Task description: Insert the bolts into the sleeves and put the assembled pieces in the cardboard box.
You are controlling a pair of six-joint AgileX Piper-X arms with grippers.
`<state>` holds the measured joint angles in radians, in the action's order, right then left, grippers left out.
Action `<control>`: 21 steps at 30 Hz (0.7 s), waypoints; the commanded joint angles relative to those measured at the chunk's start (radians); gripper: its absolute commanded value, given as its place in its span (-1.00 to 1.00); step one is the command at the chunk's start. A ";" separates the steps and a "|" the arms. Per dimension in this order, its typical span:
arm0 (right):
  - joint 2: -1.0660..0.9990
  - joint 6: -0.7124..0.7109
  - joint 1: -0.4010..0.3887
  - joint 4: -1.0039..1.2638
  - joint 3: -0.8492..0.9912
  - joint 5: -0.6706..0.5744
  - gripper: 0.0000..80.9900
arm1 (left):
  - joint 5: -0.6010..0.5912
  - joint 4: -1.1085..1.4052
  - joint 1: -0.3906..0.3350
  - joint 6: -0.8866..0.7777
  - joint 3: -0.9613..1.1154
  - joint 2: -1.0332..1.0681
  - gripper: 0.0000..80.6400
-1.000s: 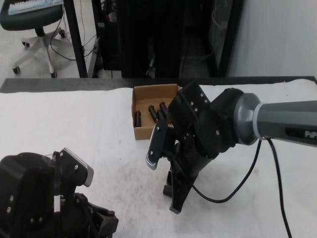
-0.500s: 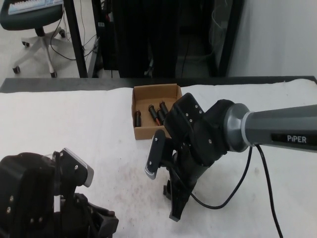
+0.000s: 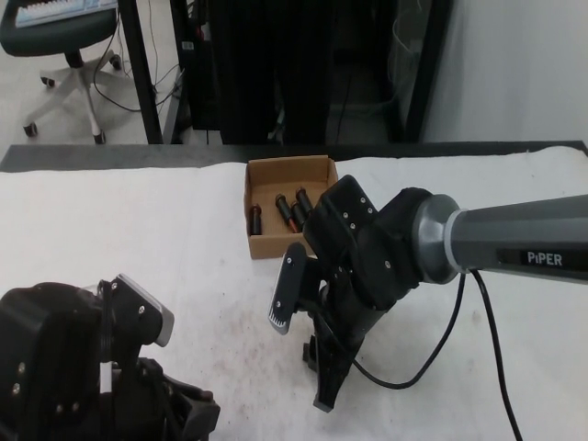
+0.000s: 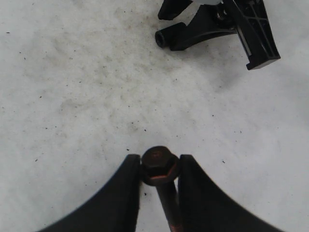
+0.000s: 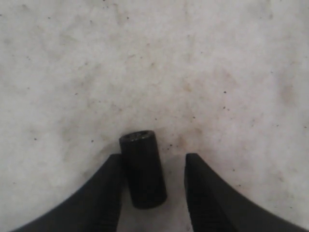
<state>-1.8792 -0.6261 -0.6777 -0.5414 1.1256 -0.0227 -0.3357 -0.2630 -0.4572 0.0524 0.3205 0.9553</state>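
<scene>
**A:** Where is the bolt?

**B:** The dark, hex-headed metal bolt is in the left gripper. Both black fingers press against the head, which is between the tips. That arm sits at the near left of the white, speckled bench top.

**A:** And the sleeve?

**B:** The short black cylindrical sleeve is between the fingers of the right gripper, and those fingers are spread. The sleeve touches one finger, and a strip of bench shows between it and the other. Its open end points toward the wrist. I can't tell whether it rests on the bench.

**A:** Where is that gripper?

**B:** Around the middle of the bench, pointing down, on an arm that comes in from the right. It is to the right of the left arm and farther away.

**A:** The box?

**B:** The brown, open-topped cardboard box stands at the far middle, just beyond the right arm's wrist. Several dark pieces lie side by side inside it.
</scene>
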 commanded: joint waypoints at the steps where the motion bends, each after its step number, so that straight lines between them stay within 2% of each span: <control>1: -0.016 -0.028 0.000 0.006 0.001 -0.007 -0.01 | -0.003 0.003 0.003 0.001 0.010 -0.001 -0.99; 4: -0.016 -0.033 0.000 0.008 0.001 -0.007 -0.03 | -0.003 0.003 0.003 0.001 0.010 -0.001 -0.99; 8: -0.016 -0.046 0.000 0.035 0.001 -0.007 -0.18 | -0.003 0.003 0.003 0.001 0.010 -0.001 -0.99; 21: -0.016 -0.093 0.000 0.066 0.001 -0.013 -0.18 | -0.003 0.003 0.003 0.001 0.010 -0.001 -0.99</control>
<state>-1.8854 -0.7103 -0.6777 -0.4867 1.1256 -0.0284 -0.3357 -0.2630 -0.4572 0.0524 0.3205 0.9553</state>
